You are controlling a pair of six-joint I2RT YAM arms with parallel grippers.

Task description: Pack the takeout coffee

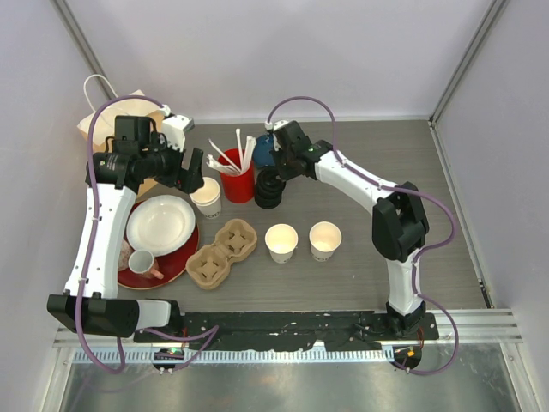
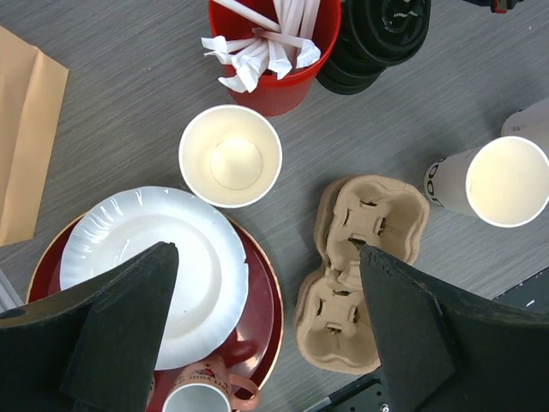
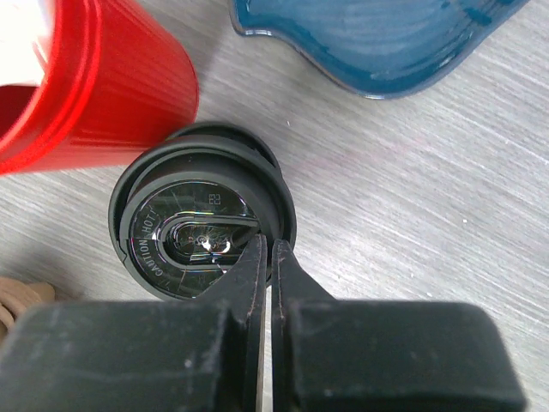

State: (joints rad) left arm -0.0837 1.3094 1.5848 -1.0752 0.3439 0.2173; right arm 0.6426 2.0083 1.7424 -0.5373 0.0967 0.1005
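Cream paper cups (image 1: pixel 281 241) stand open and lidless on the table (image 1: pixel 446 172): two side by side right of a pulp carrier (image 1: pixel 223 251), one beside the red cup (image 1: pixel 238 183) of sticks. Black lids (image 3: pixel 202 236) sit stacked just right of that red cup. The right claw (image 3: pixel 266 251) is pressed together at the top lid's rim; whether it grips cannot be told. The left claw (image 2: pixel 266 249) hangs spread wide above the white plate (image 2: pixel 146 223) and the carrier.

Can't see the near rim of the black lid stack (image 3: pixel 197 227) right beside the red cup (image 3: pixel 94 94), buried under the right hand (image 3: pixel 266 249). Only getting part of the blue dish (image 3: pixel 377 43) just past the red cup, chopped at the top edge. Same with the mug (image 2: pixel 202 396) well in front of the red cup, cut at the bottom.
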